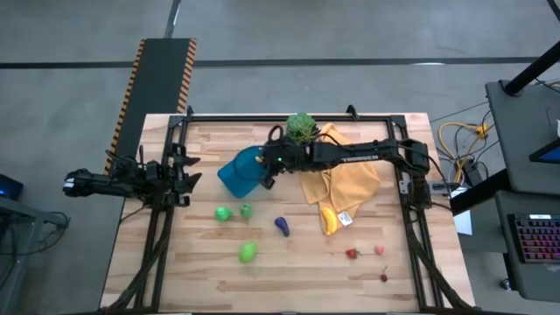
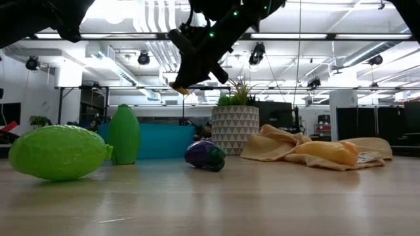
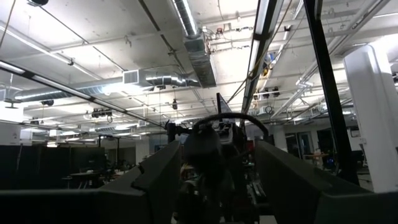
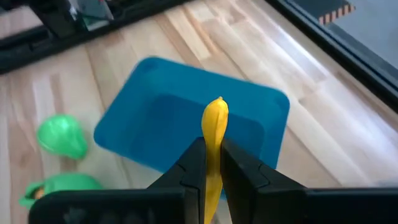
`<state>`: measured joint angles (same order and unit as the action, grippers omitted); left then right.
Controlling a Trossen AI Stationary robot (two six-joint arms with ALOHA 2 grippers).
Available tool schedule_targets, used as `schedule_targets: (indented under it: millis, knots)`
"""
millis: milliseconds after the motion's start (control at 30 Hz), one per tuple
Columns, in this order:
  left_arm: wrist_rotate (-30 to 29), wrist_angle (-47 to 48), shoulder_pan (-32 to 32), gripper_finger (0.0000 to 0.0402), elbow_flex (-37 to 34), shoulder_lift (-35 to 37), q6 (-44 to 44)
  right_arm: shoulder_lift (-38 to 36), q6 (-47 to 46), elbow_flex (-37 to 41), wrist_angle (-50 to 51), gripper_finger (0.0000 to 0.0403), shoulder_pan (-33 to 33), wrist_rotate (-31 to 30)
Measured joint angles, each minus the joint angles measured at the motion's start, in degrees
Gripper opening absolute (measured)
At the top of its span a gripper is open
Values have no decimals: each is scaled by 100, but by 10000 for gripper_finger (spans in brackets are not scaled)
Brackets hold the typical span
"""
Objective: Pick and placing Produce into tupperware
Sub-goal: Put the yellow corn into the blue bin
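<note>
My right gripper hangs over the blue tupperware, shut on a yellow banana. In the high view this gripper is at the tupperware's right rim. On the table in front of the tupperware lie green pieces and a purple eggplant. Tiny red pieces lie toward the near right. My left gripper waits at the table's left edge, pointing upward, with its fingers apart and nothing between them. My right gripper pinches the banana between its two fingers, which lie along it. The banana's one end sticks out past the fingertips. The fingers slant downward from the table's right side. The banana is lifted clear, above the tupperware's opening.
A potted plant in a white patterned pot stands behind the tupperware at the far edge. A yellow cloth lies crumpled under my right arm. Black frame rails run along the table's far, left and right sides.
</note>
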<state>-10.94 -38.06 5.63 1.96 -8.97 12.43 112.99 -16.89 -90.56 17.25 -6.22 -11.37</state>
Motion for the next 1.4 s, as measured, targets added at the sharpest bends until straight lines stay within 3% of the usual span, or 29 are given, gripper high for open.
schedule_targets:
  millis: [233,933,1100,1400]
  knots:
    - [-2,-2,2,193,0,0,9,38,4,0,-321,33,-202,424]
    - [-46,-51,2,193,0,20,55,604,154,-250,-680,33,-526,669]
    - [-49,-50,0,193,0,22,55,1139,260,-772,-607,33,-532,743]
    - [-64,2,1,193,0,4,49,1937,512,-2376,869,33,-555,737]
